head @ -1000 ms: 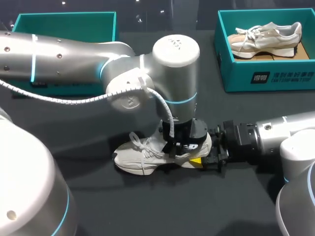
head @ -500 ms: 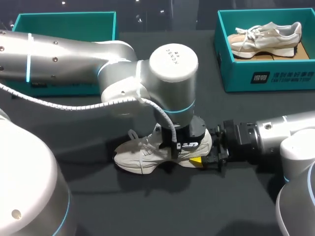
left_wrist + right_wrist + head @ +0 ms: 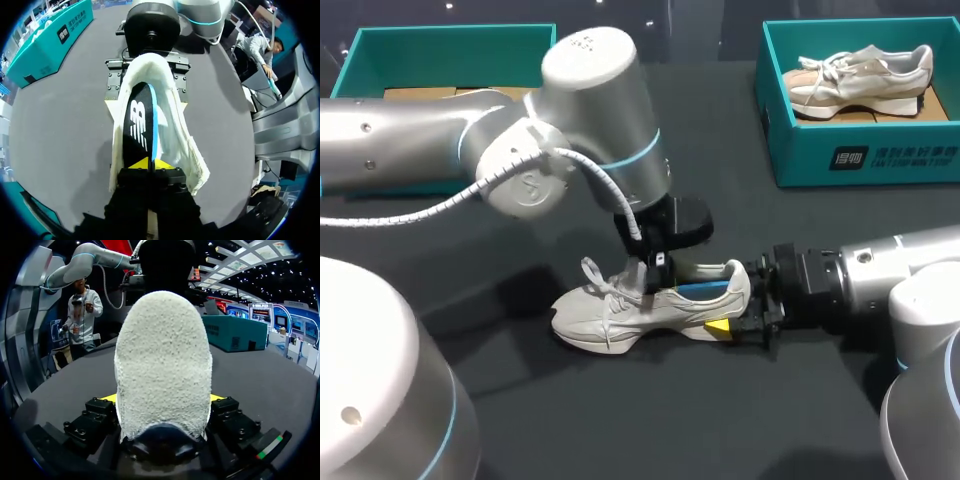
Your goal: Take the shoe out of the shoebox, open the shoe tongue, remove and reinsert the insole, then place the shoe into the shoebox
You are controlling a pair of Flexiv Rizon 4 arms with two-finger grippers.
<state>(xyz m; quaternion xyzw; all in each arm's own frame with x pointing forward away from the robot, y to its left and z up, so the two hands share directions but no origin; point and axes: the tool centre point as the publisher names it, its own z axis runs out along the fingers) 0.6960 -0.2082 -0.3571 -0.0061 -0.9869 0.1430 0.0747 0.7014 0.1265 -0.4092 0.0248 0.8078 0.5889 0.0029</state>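
Off-white laced shoe [image 3: 610, 315] holds a black, blue-edged insole [image 3: 140, 125].

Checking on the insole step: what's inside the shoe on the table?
A black, blue-edged insole sits in the shoe, pinched by the left gripper. The toe cavity is hidden behind that gripper.

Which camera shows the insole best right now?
Left wrist view: it looks down along the black insole, pinched in the left jaws. Head view shows just a blue sliver in the shoe; right wrist view, only the heel.
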